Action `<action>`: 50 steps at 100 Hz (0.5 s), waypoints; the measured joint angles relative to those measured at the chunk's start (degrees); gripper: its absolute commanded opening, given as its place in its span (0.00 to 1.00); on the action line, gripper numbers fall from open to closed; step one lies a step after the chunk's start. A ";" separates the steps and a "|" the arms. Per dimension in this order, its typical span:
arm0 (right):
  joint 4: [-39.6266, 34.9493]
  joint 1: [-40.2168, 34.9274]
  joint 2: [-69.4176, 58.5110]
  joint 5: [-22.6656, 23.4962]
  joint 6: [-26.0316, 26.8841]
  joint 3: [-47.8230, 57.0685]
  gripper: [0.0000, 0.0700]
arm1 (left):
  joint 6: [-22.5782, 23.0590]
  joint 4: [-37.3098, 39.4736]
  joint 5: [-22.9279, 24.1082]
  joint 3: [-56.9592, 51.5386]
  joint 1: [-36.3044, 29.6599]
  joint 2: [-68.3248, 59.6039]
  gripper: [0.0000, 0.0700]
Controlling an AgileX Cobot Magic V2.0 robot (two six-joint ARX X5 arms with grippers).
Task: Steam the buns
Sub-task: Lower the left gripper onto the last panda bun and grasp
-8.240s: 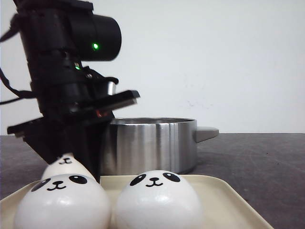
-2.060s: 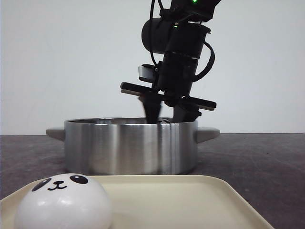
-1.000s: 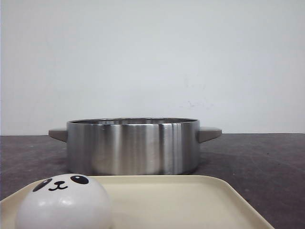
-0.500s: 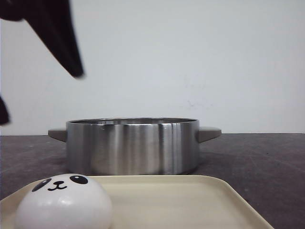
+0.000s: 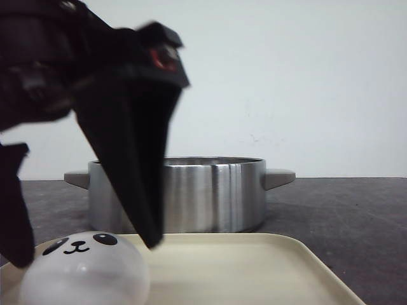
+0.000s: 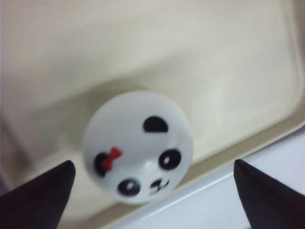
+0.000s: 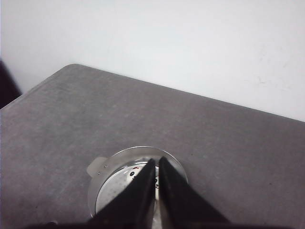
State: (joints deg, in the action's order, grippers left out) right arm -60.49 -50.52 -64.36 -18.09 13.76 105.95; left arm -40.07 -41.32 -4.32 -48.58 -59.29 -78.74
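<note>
Straddling bun [image 5: 82,270], left gripper [image 5: 86,244] spread.

Matte black left gripper [image 5: 82,244], long tapered wedge fingers [image 5: 130,171], red mark near its top, blurred

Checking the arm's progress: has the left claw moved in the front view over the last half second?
Yes. The left claw has come down and rightward, now in front of the steel pot, straddling the last bun on the tray.
</note>
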 measured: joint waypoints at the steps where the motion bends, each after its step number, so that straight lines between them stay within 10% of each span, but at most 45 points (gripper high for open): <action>1: 0.00 0.00 0.00 0.00 0.00 0.00 0.00 | -0.02 0.15 -0.02 0.00 0.00 -0.28 0.97; 17: -0.20 0.00 0.02 0.02 0.00 0.00 0.00 | -0.57 0.57 0.00 0.00 0.00 -4.31 0.93; 38: -1.68 0.00 0.04 0.02 0.00 0.00 0.00 | -0.55 0.61 1.07 0.00 -0.02 -5.14 0.12; 50: -1.88 0.00 0.04 0.02 0.00 0.00 0.00 | -0.35 0.72 1.79 0.00 -0.04 -5.11 0.00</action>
State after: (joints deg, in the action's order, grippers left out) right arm -62.37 -50.52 -64.31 -18.06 13.76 105.95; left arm -40.42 -40.60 -2.52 -48.58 -59.33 -83.85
